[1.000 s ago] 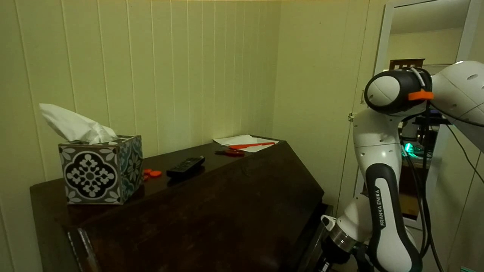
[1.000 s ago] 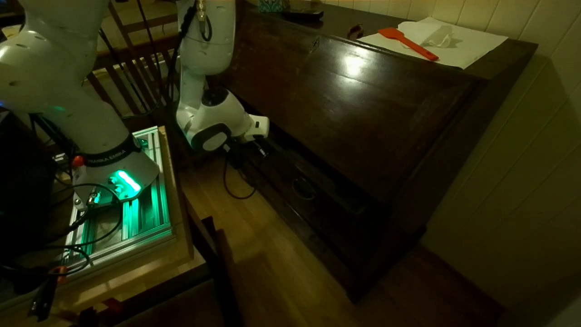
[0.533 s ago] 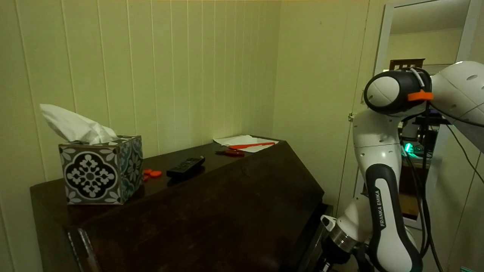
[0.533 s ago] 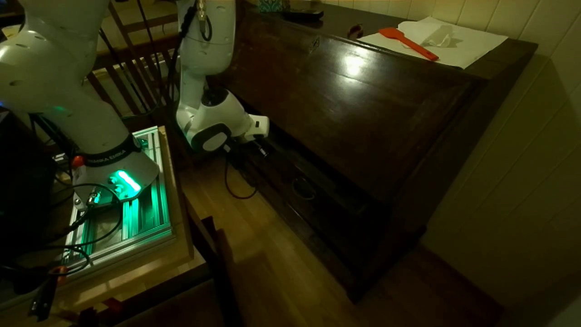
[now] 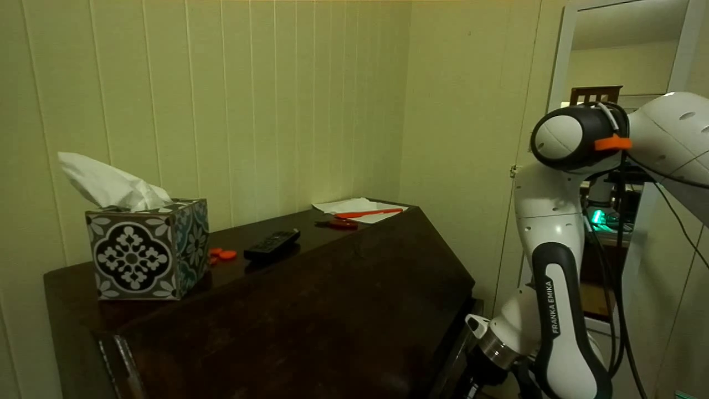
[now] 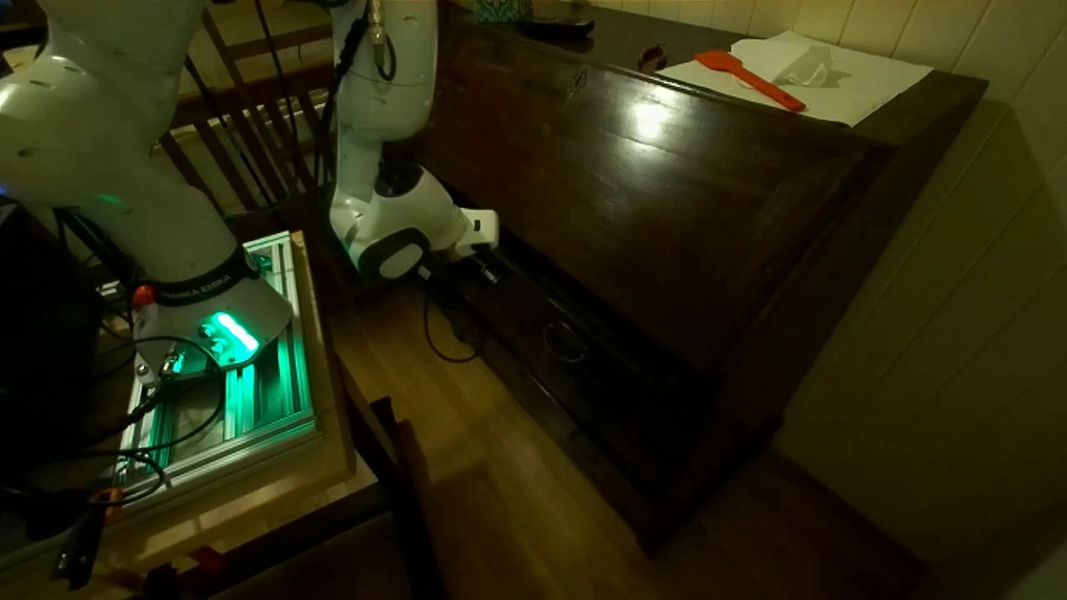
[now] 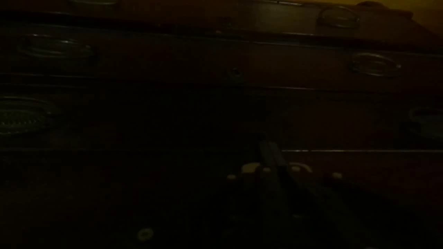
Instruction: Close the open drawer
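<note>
Right of centre in the dim wrist view, the gripper [image 7: 272, 152] has its fingers together; whether they touch the drawer [image 6: 535, 327] I cannot tell. Its front, with a ring handle [image 6: 585, 340], lies near the centre of an exterior view, a dark gap between it and the sloping dresser [image 6: 667, 192]. A cable [image 6: 454, 361] loops down just left of it, and the arm [image 6: 417, 204] covers part of it. On top, at upper right, a red spatula [image 6: 752, 82] lies on paper [image 6: 884, 77]; in an exterior view, a remote [image 5: 271, 245] and orange pieces [image 5: 227, 254] run leftward to a tissue box [image 5: 133, 257]. A mirror [image 5: 626, 66] hangs at upper right. Compared with half a second ago, the drawer sits farther in, the arm shifted with it. FRANKA EMIKA reads on the arm in both exterior views.
</note>
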Tool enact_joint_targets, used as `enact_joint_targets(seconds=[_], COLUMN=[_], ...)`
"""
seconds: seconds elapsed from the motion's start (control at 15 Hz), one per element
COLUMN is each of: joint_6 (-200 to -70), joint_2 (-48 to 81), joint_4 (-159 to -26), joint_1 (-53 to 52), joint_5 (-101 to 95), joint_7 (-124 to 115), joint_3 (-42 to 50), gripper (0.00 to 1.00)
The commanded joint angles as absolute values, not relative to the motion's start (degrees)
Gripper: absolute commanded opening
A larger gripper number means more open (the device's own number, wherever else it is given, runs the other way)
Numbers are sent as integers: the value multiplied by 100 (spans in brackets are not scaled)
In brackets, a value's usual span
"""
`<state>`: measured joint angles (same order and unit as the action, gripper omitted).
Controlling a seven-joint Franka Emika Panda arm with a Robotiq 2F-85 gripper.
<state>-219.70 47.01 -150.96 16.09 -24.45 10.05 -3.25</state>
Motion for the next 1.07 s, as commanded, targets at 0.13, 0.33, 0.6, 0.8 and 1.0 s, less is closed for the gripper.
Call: enact_joint_targets(seconds=[0.13,0.33,0.6,0.8,1.0], joint_6=[-22215,-22282,-22279,-22165,-21925], joint_2=[4993,5099,5099,4902,4687], joint_4=[-13972,-13823,-13831,-13896,-13883], joint_1=[1437,1403,1417,1493,1556], joint_5=[-2472,-2478,-2524,-2545,-2627], joint_7=[759,796,819,689,616], joint_3=[-707,-687,-684,-750,-811], gripper=[0,0,0,0,0])
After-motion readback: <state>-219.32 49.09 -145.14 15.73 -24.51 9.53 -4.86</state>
